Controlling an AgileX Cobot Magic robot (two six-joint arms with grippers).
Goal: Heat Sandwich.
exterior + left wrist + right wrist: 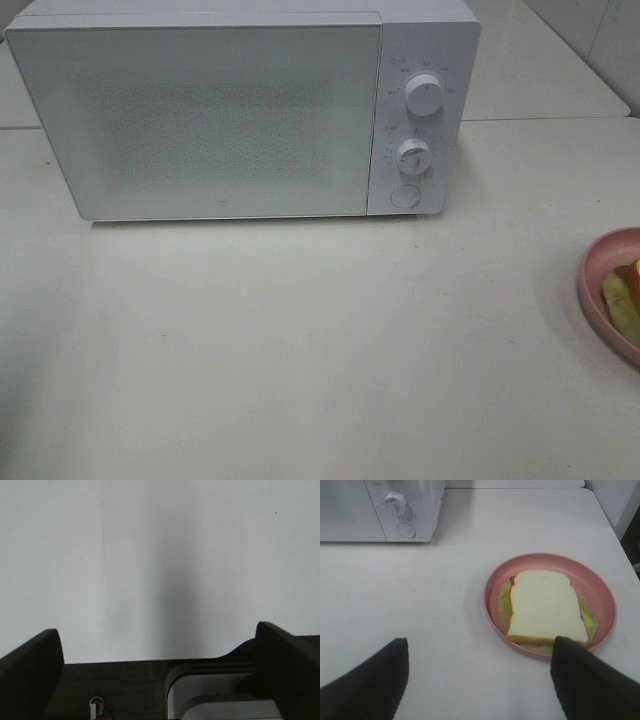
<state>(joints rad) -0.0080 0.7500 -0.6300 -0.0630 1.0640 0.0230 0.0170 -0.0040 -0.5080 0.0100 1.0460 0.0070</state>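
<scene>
neither arm shows in the high exterior view. in the left wrist view the left gripper (160, 670) has its two dark fingers (30, 672) spread far apart, one at each side of the picture, with nothing between them and nothing touching them; part of the arm's own pale and dark housing sits low between the fingers. in the right wrist view the right gripper (480, 680) also has its jaws parted wide, the two dark fingertips (590, 680) well apart at the near edge of the picture, gripping nothing. both grippers hang above the surface, not touching it.
</scene>
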